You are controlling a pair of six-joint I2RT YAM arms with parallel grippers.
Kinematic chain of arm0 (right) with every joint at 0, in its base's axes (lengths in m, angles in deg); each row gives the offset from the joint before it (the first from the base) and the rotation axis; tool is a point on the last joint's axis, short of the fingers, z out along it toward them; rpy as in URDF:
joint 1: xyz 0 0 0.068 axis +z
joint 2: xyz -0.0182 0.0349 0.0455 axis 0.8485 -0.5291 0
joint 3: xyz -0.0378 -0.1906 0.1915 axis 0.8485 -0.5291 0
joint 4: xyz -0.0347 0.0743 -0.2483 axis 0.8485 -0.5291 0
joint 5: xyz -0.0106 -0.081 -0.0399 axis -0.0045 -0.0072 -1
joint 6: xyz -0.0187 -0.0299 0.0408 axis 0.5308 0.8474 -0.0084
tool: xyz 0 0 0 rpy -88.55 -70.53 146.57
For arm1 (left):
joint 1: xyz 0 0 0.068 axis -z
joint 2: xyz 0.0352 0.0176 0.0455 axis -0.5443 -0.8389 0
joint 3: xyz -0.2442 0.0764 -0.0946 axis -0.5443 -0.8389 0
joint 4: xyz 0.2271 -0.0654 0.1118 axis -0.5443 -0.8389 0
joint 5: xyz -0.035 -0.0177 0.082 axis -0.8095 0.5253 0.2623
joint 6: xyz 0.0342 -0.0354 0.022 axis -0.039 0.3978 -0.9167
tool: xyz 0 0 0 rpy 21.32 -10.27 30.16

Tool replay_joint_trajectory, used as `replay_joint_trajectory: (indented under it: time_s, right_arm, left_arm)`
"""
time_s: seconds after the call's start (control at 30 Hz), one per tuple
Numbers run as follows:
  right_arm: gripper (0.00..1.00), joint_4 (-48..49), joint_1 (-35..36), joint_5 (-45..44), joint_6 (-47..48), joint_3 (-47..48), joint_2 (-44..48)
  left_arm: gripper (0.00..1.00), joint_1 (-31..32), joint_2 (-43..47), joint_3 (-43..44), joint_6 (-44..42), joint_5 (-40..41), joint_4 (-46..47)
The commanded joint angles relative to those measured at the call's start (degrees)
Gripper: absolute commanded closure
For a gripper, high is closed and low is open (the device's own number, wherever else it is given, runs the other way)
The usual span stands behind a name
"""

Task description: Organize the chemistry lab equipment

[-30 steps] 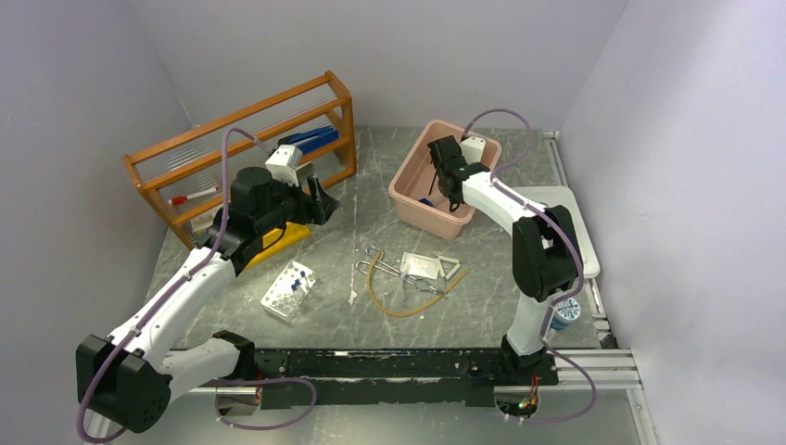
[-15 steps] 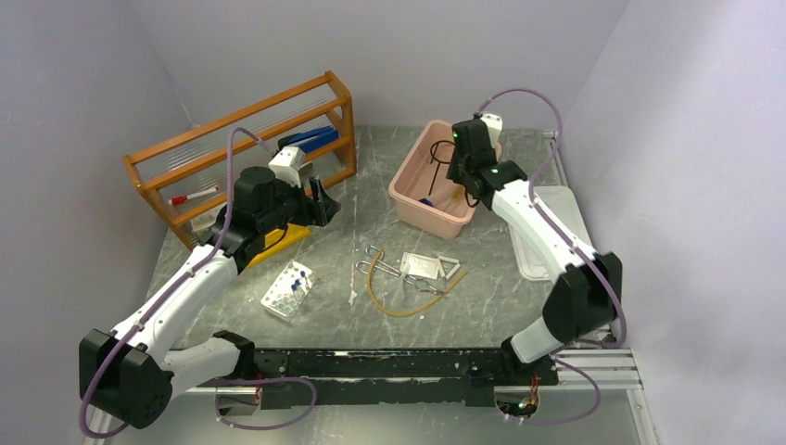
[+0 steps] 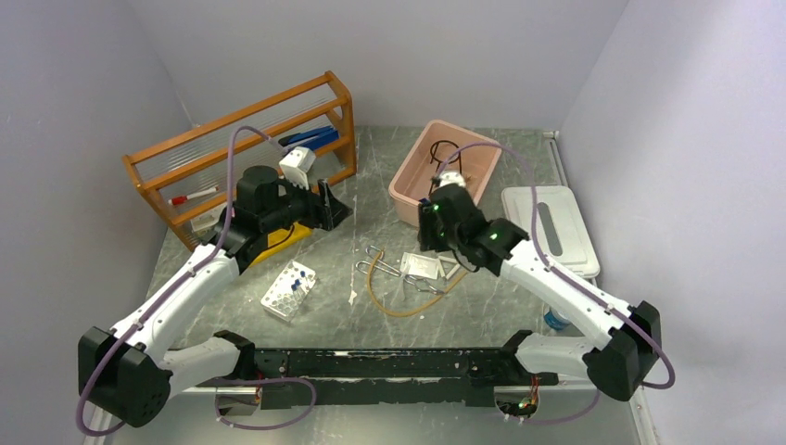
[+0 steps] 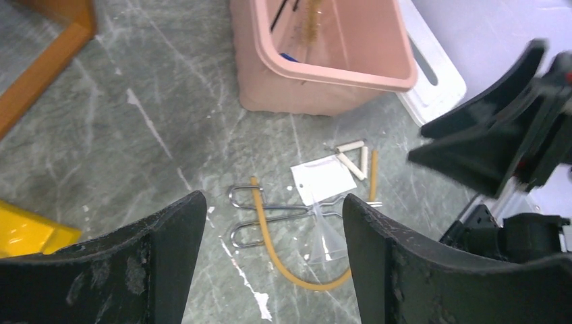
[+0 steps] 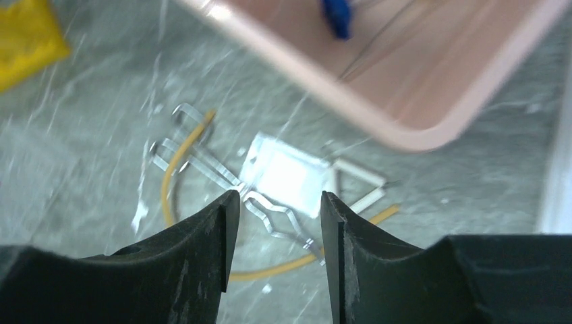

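The table point(image 3: 371, 176) is walled on the left, far and right sides, and a black rail runs along its near edge. Bare marble lies in the middle, between the white vial rack point(image 3: 287, 292) at near left and the loose pile at centre.

The metal tongs point(image 3: 397, 274) lie flat in that pile. Their long axis runs left to right and slants a little nearer at the right end, with the ring handles to the left. The amber tube point(image 3: 399, 311) curves in a U that opens toward the far side, and it crosses the tongs near the handles. The white mesh square point(image 3: 422, 264) touches the tongs on their far side, and the white triangle point(image 3: 450, 267) sits just right of it. The black wire tripod point(image 3: 446, 148) stands inside the pink bin point(image 3: 408, 190), which sits just beyond the pile.

The right gripper point(image 5: 280, 199) hangs over the tongs and mesh with its jaws spread and nothing between them. Its arm reaches in from the near right. The left gripper point(image 4: 273, 202) is spread wide and empty, left of the pile, pointing toward it over a yellow block point(image 3: 289, 236). The orange shelf point(image 3: 346, 116) closes off the far left. A white lid point(image 3: 570, 232) lies at the right edge.
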Motion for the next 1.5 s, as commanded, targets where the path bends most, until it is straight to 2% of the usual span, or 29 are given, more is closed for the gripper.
replay_joint_trajectory:
  time_s: [0.0, 0.17, 0.27, 0.5, 0.67, 0.77, 0.9, 1.0, 1.1, 1.47]
  right_arm:
    - [0.48, 3.07, 6.41, 2.4, -0.66, -3.61, -0.92]
    - [0.45, 5.17, 13.87, -0.47, 0.21, -6.97, -5.49]
    - [0.44, 7.68, 17.01, 1.13, 1.41, -9.08, -7.22]
    - [0.45, 12.64, 20.99, -1.57, 0.0, -11.28, -13.22]
    - [0.54, 13.3, 22.86, -5.03, 1.73, -9.93, -18.57]
    - [0.62, 12.3, 24.18, -9.66, 1.7, -8.94, -21.58]
    - [0.81, 9.53, 25.5, -15.98, 0.98, -6.45, -24.22]
    - [0.94, 8.99, 26.18, -15.47, 0.99, -5.3, -23.0]
    - [1.0, 8.42, 26.25, -15.08, 0.51, -4.81, -19.82]
    - [1.0, 13.5, 24.73, -13.63, 4.06, -1.07, -4.32]
  left_arm:
    - [0.23, 3.31, -0.61, 4.25, -1.26, 1.11, -0.69]
    - [0.23, 4.99, -0.65, 7.28, -2.11, 6.85, -4.51]
    - [0.23, 5.08, -0.82, 9.43, -2.75, 7.9, -6.35]
    - [0.23, 5.08, -0.39, 10.62, -2.83, 10.04, -7.49]
    - [0.23, 5.11, -0.99, 10.87, -2.94, 10.65, -8.15]
    - [0.23, 5.17, -1.18, 10.62, -2.94, 11.15, -8.31]
    - [0.23, 5.17, -1.28, 10.89, -2.9, 11.63, -8.96]
    - [0.23, 5.17, -1.04, 12.35, -3.84, 13.17, -10.89]
    - [0.23, 5.17, -0.22, 12.95, -4.49, 14.7, -11.63]
    - [0.23, 5.17, 1.62, 14.22, -5.33, 17.82, -12.45]
